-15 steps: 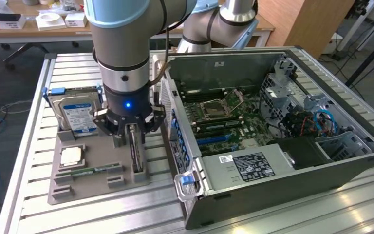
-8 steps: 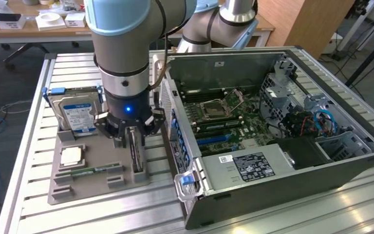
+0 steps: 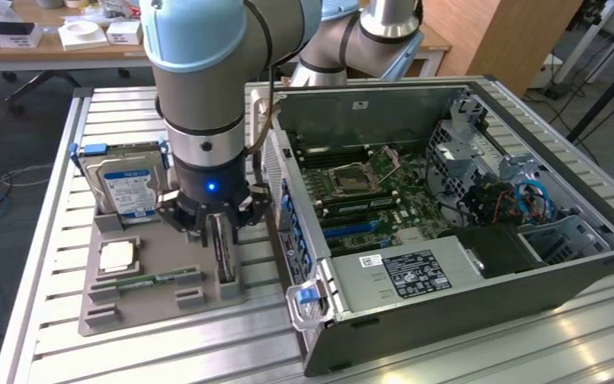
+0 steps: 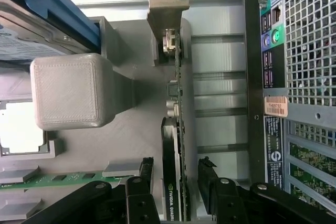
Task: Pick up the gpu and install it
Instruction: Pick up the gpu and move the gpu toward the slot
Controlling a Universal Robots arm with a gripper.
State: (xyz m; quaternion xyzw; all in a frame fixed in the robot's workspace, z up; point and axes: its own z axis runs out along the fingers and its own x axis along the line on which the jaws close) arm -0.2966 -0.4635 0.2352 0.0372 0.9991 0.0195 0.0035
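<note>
The gpu (image 3: 225, 254) stands on its long edge in a slot of the grey holder tray (image 3: 147, 310), next to the open computer case (image 3: 446, 208). In the wrist view the gpu (image 4: 173, 140) shows edge-on, dark, with its silver bracket (image 4: 167, 3) at the far end. My gripper (image 3: 220, 228) hangs straight over it, open. The gripper (image 4: 176, 165) straddles the card, one black finger on each side. A small gap shows between each fingertip (image 4: 146, 170) and the card, so nothing is gripped.
On the same tray lie a silver hard drive (image 3: 125, 188) with a blue-white label, a CPU (image 3: 118, 256) and a green memory stick (image 3: 157, 280). A grey tray post (image 4: 68, 90) rises close beside the card. The case's rear panel (image 4: 294, 77) stands on its other side.
</note>
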